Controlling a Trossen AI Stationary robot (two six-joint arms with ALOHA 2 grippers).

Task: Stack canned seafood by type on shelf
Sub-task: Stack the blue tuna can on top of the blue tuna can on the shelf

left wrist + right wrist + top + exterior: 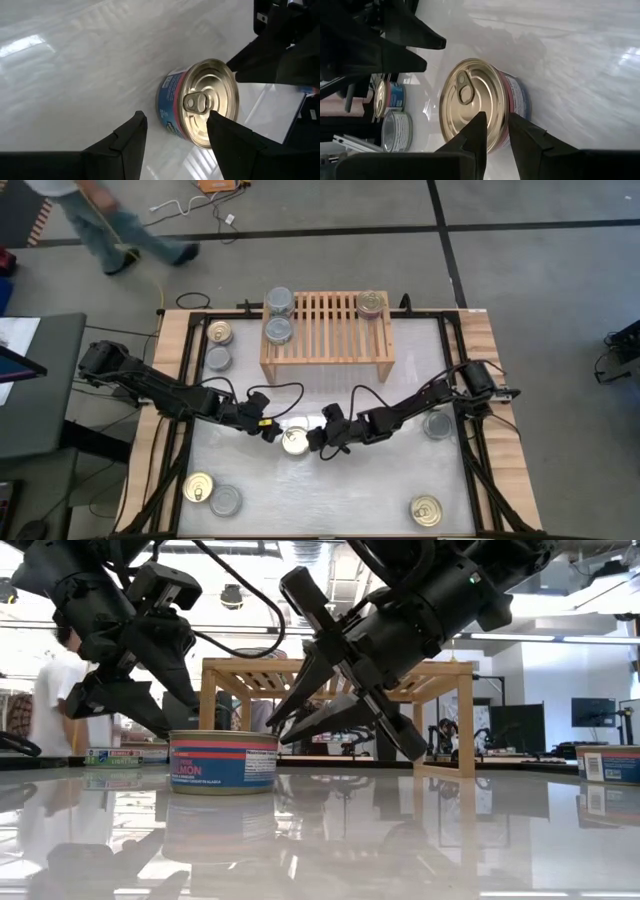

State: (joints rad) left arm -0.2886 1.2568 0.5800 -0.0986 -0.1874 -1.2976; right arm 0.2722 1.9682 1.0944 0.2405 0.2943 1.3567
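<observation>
A small round flat tin with a gold pull-tab lid and a blue-and-red label [295, 441] stands upright on the glossy white table [330, 490], well in front of the light-wood slatted shelf [327, 330], about level with that shelf's middle. The left gripper [269, 431] sits just beside this tin on its left, jaws parted a moderate way with nothing between them; in the left wrist view its dark fingers [131, 137] frame the tin [200, 104] without touching it. The right gripper [318, 444] sits just beside the tin on its right, jaws parted only a narrow way and gripping nothing, the tips hanging over the tin's lid edge [475, 102] in the right wrist view. On the shelf's slatted top, two silver-topped tins [279, 302] rest at the left end, one behind the other, and one purple-labelled tin [371, 304] at the right end. Left of the shelf lie a gold-lidded tin [219, 333] and a silver one [217, 358]. Further tins lie well in front of the shelf: a gold and a silver one at the table's front left [199, 487], a gold one at front right [425, 510], and a silver one just in front of the right arm [437, 423].
</observation>
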